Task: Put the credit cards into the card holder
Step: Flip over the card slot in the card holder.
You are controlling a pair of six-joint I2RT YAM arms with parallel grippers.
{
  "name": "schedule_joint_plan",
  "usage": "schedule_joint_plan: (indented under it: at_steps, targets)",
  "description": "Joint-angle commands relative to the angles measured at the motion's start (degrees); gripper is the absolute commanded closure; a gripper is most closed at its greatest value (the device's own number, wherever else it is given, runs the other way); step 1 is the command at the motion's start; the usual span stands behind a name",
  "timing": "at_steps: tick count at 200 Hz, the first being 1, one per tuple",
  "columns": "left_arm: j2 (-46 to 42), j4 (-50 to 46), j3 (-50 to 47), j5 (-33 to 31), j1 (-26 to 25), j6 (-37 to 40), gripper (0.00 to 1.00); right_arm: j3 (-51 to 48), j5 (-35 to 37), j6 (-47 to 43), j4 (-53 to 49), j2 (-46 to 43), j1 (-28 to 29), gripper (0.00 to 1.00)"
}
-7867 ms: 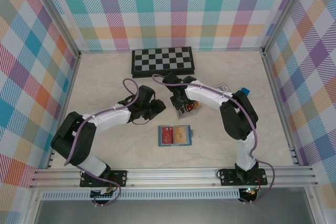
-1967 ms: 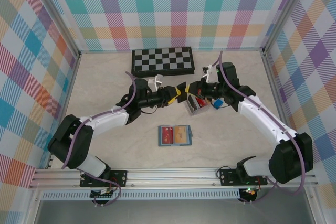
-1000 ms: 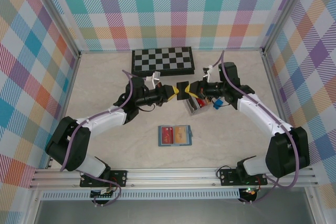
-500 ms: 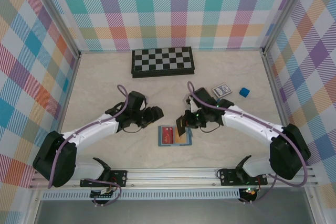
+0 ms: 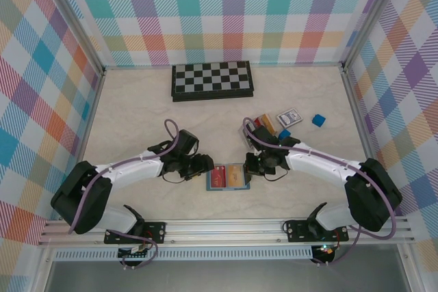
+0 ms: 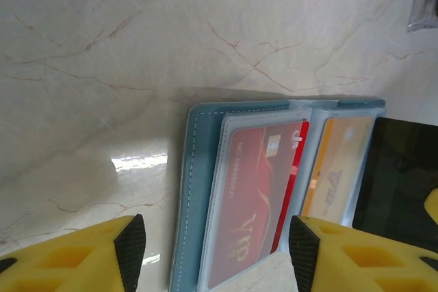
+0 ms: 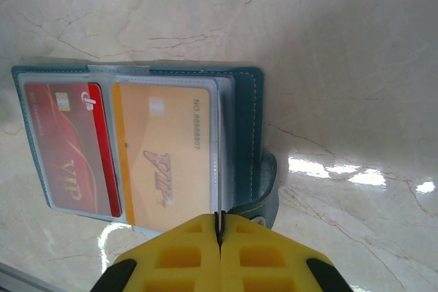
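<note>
**Entry: both arms lowered to the open holder; left claw released**

1. Left claw (image 5: 204,164). A second earlier it was raised mid-air and closed, tip to tip with the other claw. At this moment it was low over the surface (image 5: 137,114) with its jaws apart and nothing between them. It sat just beside the holder's left edge.

2. Card holder (image 6: 183,189). It lay open and flat near the front of the surface, between the two claws, in the same spot as before.
   - Red card (image 6: 253,196): seated in the left pocket.
   - Orange card (image 7: 168,155): seated in the right pocket.
   - Both were already in place earlier, so the count inside had not risen.

3. Right claw (image 7: 220,227). It had come down from the mid-air meeting to the holder's right edge, by the strap, with its fingers pressed together. A thin dark sliver showed between them. The left wrist view showed a dark flat piece (image 6: 400,176) beside the orange pocket. This may have been a further card held edge-on, but the views were too poor to confirm it.

4. Loose cards (image 5: 264,122). They lay further back on the surface, well apart from the holder.

Reading: the mid-air exchange appeared finished. The work had moved to the holder's right side, and the loose cards were still to be put in.
</note>
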Motion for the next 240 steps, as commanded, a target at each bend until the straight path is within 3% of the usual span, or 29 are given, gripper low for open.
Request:
schedule_joint_plan:
  at_steps: [1, 38, 94, 160, 240]
  targets:
    - [1.48, 1.28, 0.97, 0.75, -1.16, 0.97, 0.42, -1.39, 1.1, 0.83, 0.65, -0.01, 0.08, 0.95]
    - [4.2, 2.48, 1.01, 1.22, -2.13, 1.07, 0.51, -3.18, -0.22, 0.97, 2.77, 0.19, 0.08, 0.95]
    - [6.83, 3.84, 1.02, 0.85, -3.46, 0.61, 0.71, -3.83, -1.64, 1.57, 6.34, -2.86, 0.08, 0.94]
    - [7.16, 4.52, 1.45, 0.39, -3.88, 0.19, 0.77, -0.38, -5.05, 1.63, 6.01, -6.64, 0.24, 0.92]
    - [6.5, 4.28, 1.59, -0.09, -4.05, 0.1, 0.79, 0.97, -6.44, 1.33, 7.12, -3.15, 0.96, 0.92]
